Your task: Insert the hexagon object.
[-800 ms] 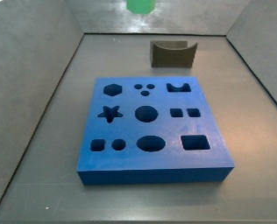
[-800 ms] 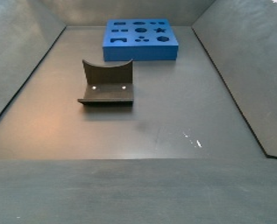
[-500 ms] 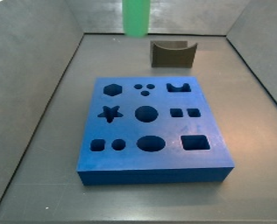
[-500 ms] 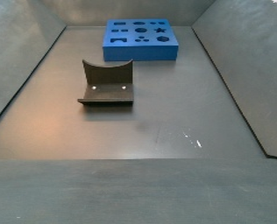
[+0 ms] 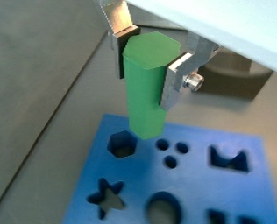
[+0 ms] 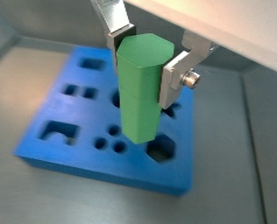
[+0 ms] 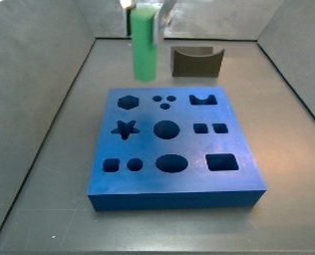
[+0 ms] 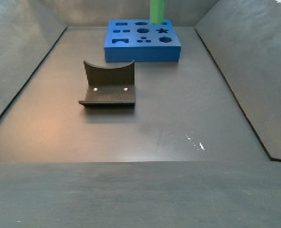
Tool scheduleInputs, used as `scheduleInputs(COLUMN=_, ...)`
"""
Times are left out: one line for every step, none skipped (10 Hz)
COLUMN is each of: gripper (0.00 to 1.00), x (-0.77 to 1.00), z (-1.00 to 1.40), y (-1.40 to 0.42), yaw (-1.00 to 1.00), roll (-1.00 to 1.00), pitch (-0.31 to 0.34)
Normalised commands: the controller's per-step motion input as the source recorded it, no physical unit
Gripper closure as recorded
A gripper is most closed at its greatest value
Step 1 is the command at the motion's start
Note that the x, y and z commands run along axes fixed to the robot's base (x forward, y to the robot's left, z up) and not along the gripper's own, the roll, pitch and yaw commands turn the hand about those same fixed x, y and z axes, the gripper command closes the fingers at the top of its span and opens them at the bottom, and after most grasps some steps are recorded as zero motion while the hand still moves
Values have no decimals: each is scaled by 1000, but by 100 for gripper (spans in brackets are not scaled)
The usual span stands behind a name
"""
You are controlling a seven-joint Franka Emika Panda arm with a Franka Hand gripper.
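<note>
My gripper (image 5: 149,68) is shut on the hexagon object (image 5: 145,92), a long bright green peg held upright; both wrist views show it (image 6: 140,87). It hangs above the far left corner of the blue block (image 7: 187,189), not yet over the hexagonal hole (image 5: 122,146) but between it and the three round holes, and its lower end is above the block, not touching. In a side view the peg (image 7: 145,45) hangs from the silver fingers (image 7: 131,6) at the top edge. In a side view only the peg's lower part (image 8: 157,9) shows above the block (image 8: 143,53); the gripper is out of frame there.
The blue block has several shaped holes: star (image 7: 123,127), rounds, squares, a notched one (image 7: 201,98). A dark grey curved block (image 7: 196,62) stands behind the blue block, also seen in a side view (image 8: 108,85). Grey walls enclose the floor.
The green peg has come down from the top edge of the side view and now hangs lower, close over the blue block's far left corner. The blocks have not moved.
</note>
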Motion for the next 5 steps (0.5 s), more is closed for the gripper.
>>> scheduleInputs(gripper=100, x=-740, z=-1000, y=0, yaw=-486, roll=-131, pitch=-21)
scheduleInputs(gripper=100, x=-269, z=-314, y=0, yaw=-160, roll=-106, pitch=-60)
scheduleInputs(gripper=100, x=0, z=-69, y=0, yaw=0, roll=0, pitch=0)
scheduleInputs(gripper=100, x=106, z=-229, y=0, yaw=0, roll=-11, pitch=0)
scheduleInputs(gripper=100, x=120, z=-254, y=0, yaw=0, roll=-14, pitch=0)
